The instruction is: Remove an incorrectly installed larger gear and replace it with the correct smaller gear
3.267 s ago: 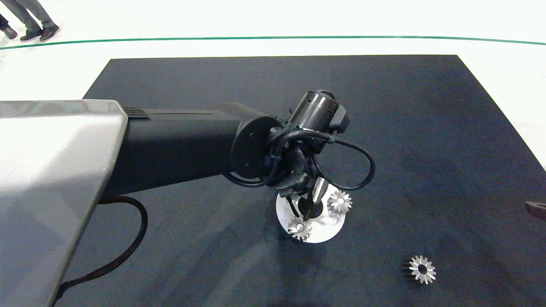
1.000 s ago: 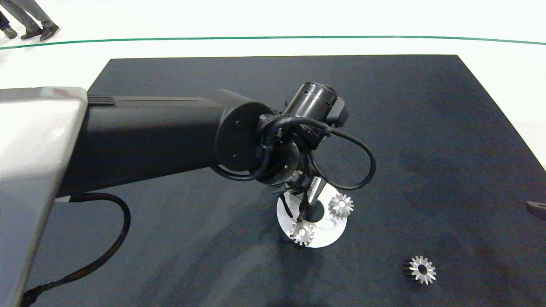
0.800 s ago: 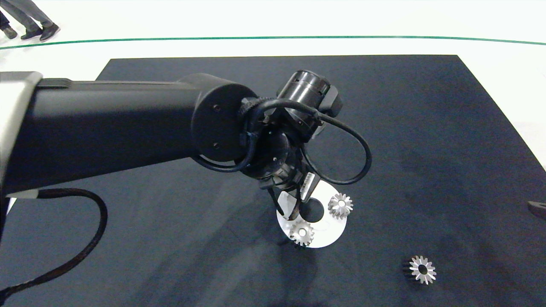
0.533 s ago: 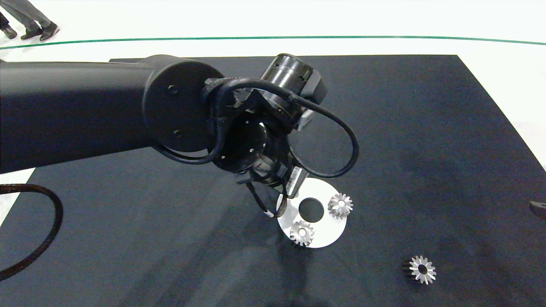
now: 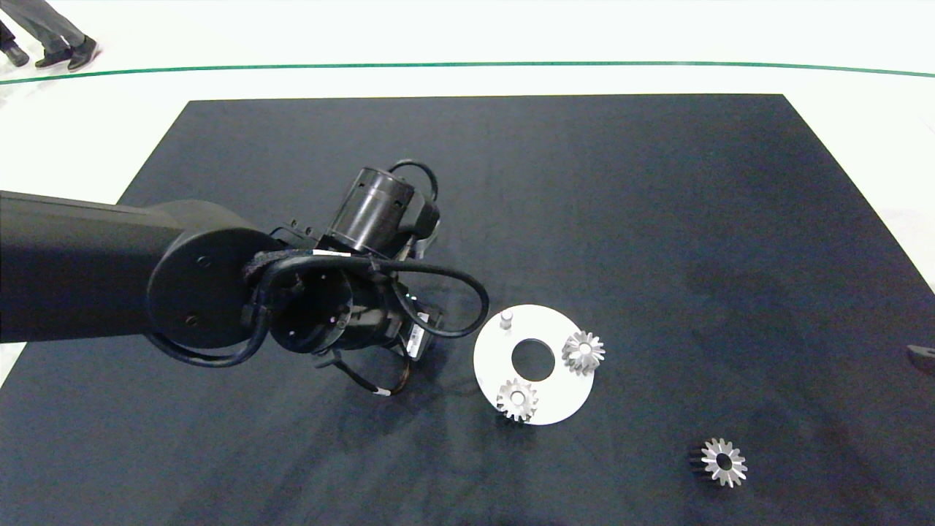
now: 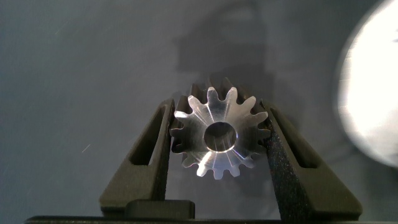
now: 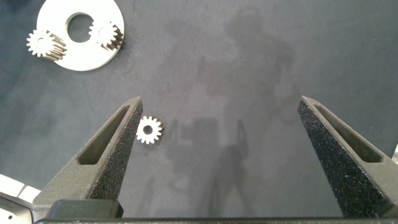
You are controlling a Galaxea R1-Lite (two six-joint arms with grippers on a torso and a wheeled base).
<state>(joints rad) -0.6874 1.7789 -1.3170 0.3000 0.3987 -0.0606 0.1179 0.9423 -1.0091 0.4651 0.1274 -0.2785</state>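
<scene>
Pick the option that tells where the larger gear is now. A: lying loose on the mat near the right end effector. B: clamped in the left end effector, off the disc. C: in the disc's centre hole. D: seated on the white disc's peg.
B: the left wrist view shows the larger gear clamped in the left end effector, and the white disc's peg stands bare.

A dark worktop stands on a pale, brightly lit floor crossed by a thin green line. A person's shoes show at the far corner.
</scene>
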